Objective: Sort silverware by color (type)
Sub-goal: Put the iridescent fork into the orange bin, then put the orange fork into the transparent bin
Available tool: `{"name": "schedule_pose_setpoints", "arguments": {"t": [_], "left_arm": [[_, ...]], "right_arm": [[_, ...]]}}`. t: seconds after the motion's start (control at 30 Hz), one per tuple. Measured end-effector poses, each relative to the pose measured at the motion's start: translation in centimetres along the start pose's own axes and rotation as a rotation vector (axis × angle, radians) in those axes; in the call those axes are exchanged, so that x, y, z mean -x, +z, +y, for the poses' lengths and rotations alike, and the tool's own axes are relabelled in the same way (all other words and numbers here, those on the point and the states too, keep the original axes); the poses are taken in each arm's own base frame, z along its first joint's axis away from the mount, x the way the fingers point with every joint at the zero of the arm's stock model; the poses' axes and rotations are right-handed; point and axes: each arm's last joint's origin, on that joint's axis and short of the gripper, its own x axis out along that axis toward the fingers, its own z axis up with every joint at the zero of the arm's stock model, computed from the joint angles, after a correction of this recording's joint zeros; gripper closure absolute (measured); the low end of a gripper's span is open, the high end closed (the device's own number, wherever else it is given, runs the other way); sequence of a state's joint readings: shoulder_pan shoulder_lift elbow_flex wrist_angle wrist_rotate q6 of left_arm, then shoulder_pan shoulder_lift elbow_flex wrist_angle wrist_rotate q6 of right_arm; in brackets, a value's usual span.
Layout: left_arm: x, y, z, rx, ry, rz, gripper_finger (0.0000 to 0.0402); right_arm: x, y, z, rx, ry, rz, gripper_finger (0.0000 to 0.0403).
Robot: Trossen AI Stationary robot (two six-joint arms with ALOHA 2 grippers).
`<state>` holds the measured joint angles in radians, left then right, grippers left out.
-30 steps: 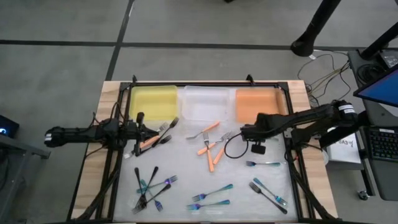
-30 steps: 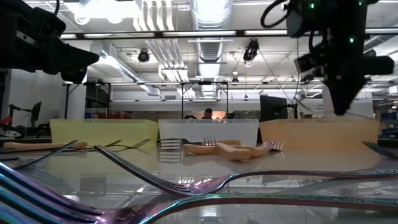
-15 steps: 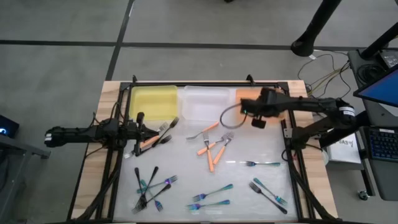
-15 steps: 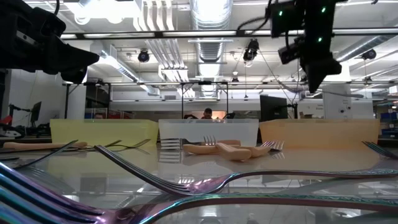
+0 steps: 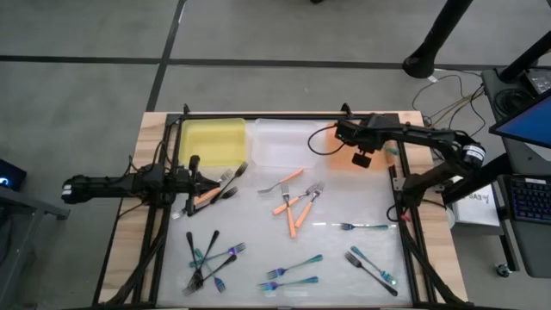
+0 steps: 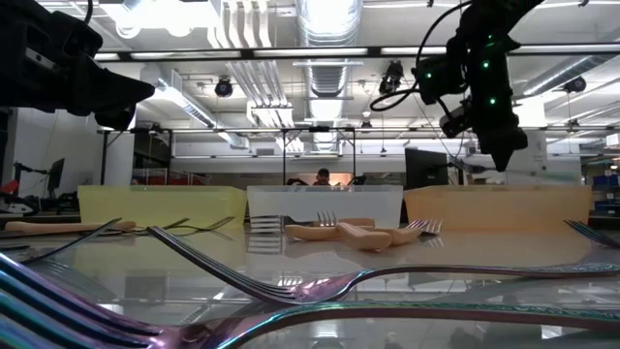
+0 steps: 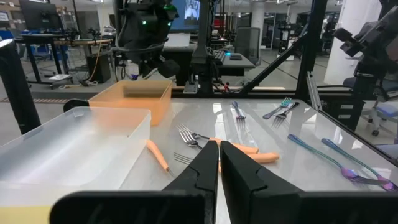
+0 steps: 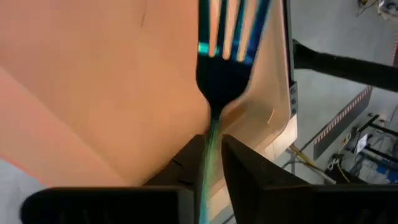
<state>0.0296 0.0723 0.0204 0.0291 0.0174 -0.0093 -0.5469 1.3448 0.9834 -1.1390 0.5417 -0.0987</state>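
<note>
Along the tabletop's far edge stand a yellow bin [image 5: 212, 139], a clear bin [image 5: 284, 140] and an orange bin [image 5: 351, 151]. The right gripper [image 8: 212, 163] hangs over the orange bin, its fingers pinching a teal fork [image 8: 221, 59]; the left gripper [image 7: 219, 163] waits closed near the left edge. The other forks [image 5: 293, 207] lie scattered from the tabletop's centre toward its near edge.

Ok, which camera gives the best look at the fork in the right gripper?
The right wrist view: the fork fills it, tines up, handle between the right gripper's fingers, above the orange bin. The high and low views show little more than the gripper over that bin; the left wrist view shows it far off.
</note>
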Motion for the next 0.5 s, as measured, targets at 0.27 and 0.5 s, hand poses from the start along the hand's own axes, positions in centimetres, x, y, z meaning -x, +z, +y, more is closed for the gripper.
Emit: {"name": "schedule_pose_setpoints", "arguments": {"t": [0.27,0.5], "left_arm": [[0.0,0.0,0.0,0.000,0.000,0.000,0.0402],[0.0,0.0,0.0,0.000,0.000,0.001,0.0402]], "right_arm": [[0.7,0.1,-0.3,-0.033,0.017,-0.026,0.0314],[1.6,0.9,1.9,-0.032,0.588,-0.144,0.0322]]}}
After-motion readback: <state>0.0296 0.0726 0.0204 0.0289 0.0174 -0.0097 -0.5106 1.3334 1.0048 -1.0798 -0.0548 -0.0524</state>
